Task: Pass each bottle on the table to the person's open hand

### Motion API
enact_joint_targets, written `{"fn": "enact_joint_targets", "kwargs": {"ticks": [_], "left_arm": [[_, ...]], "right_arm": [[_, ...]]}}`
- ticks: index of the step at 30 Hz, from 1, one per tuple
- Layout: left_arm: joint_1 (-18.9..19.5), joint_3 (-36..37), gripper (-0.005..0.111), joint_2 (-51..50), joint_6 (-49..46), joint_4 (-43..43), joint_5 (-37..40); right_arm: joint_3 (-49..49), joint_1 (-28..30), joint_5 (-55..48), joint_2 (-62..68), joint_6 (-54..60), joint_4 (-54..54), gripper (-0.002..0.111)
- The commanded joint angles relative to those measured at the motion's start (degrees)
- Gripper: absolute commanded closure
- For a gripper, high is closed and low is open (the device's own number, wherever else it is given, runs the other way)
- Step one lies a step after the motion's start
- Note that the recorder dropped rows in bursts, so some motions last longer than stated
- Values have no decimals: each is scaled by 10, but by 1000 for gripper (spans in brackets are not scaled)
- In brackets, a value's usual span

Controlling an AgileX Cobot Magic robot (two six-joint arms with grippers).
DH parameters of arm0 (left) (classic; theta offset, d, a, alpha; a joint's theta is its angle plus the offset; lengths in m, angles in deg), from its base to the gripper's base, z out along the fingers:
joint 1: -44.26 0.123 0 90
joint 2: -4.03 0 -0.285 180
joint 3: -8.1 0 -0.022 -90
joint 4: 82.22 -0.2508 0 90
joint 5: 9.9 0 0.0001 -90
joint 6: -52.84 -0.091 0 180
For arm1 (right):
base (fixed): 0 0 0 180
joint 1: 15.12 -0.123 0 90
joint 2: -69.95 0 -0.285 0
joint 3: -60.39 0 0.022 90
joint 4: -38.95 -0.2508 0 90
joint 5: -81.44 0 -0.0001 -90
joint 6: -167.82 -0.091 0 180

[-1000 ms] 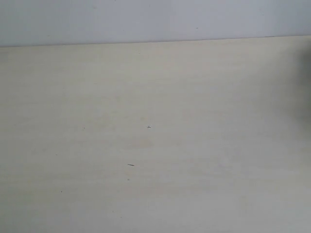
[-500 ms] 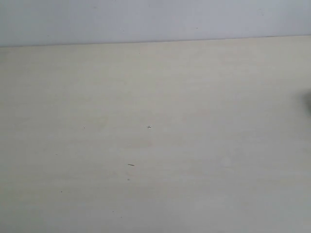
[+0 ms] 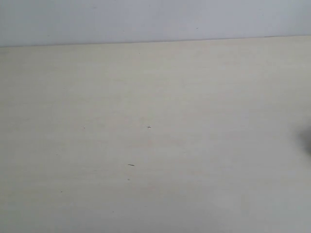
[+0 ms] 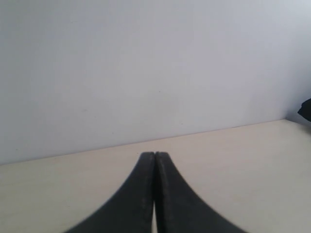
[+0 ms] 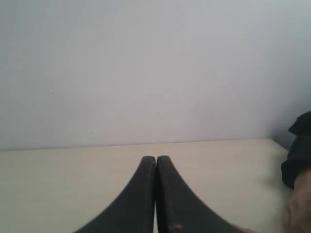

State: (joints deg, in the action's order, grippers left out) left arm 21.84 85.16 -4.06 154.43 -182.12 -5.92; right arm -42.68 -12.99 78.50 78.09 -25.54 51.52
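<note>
Closest to the left wrist camera, the left gripper [image 4: 154,154], black fingers [image 4: 141,194] pressed together tip to tip, clamped on nothing; beneath and beyond, the pale cream table [image 4: 243,160], running back to its far edge against a plain grey-white wall [image 4: 146,63]; by that far edge, toward one corner, a small dark shape [image 4: 306,109] cut by the frame, too little of it to name. Same posture on the right gripper [image 5: 156,158]: fingers flush against each other along their length, gripping nothing, with a tiny orange fleck [image 5: 178,226] on one of them; off to one side of the tips, close to the table's side edge, a bare hand [image 5: 299,206], blurred and mostly cut off, so whether open or curled cannot be told; just behind it, toward the far corner, a black sleeve [image 5: 299,150]. From the exterior camera, a wide stretch of table top; toward the front edge a short dark dash [image 3: 131,165]; farther back, near the middle, a small cross-shaped speck [image 3: 148,126]; at the right edge a dark smudge [image 3: 308,141], too soft to name; then the straight far edge and the wall. Whereabouts of the bottles not to be told from any of the three views.
</note>
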Motion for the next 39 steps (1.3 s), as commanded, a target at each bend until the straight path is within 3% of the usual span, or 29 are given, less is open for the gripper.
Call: {"fn": "enact_joint_targets", "kwargs": {"ticks": [1,12,22,39], "left_arm": [[2,2,106,3,4,0,1],[2,2,106,3,4,0,1],[2,2,106,3,4,0,1],[2,2,106,3,4,0,1]], "right_arm": [[3,5,-5,-4,-23,-4,108],[3,5,-3,-4,-23,-5,108],[3,5,-17,-4,-2,-77,108],[3,5,-17,-4,-2,-77,108]]}}
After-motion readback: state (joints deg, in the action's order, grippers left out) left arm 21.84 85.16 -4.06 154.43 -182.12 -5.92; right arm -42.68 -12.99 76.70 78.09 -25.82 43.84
